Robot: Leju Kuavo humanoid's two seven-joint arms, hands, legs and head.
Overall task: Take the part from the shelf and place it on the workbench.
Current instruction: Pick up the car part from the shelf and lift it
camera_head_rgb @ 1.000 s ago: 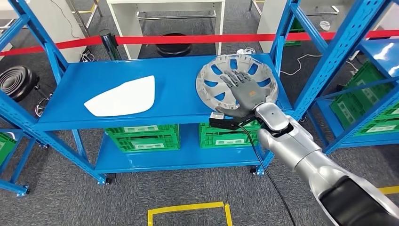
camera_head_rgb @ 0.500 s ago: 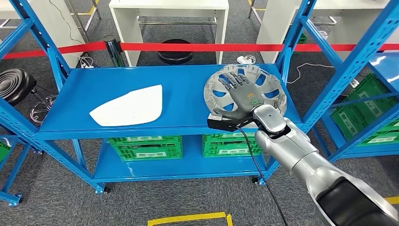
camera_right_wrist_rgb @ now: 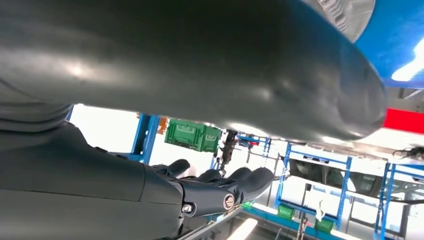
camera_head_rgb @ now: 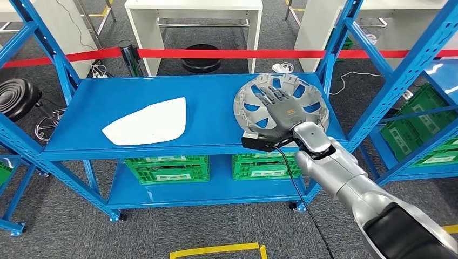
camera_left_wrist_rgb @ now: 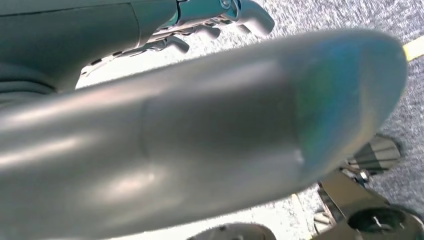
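1. Hubcap (camera_head_rgb: pixel 281 102) sits on the upper blue shelf (camera_head_rgb: pixel 162 97), right end, near the front edge and just beside the right upright (camera_head_rgb: pixel 332 48). Silver, dished, slotted spokes.
2. Right hand (camera_head_rgb: pixel 280 110) hovers open above the hubcap face, fingers stretched across the spokes toward the far rim. The thumb has not hooked the near rim. No closed grasp visible.
3. Handling, my read: thin moulded plastic, light, stiff enough to lift from one side but will flex. Smooth finish likely slippery under a flat palm. Best hold is probably the rim, thumb under and fingers over, or fingers hooked through a spoke slot.
4. Left hand (camera_left_wrist_rgb: pixel 220 20): in the left wrist view, blurred, a big grey thumb blocks most of it. Fingers look open with nothing in them, not certain.
5. Right wrist view is mostly the thumb; the hubcap is mostly hidden.
6. Further left on the same shelf: white flat panel (camera_head_rgb: pixel 147 121), well apart from the hubcap.
7. Below: green crates (camera_head_rgb: pixel 164 167).
8. Behind: red tape (camera_head_rgb: pixel 216 53) and a white table (camera_head_rgb: pixel 194 6). Workbench target not identifiable.
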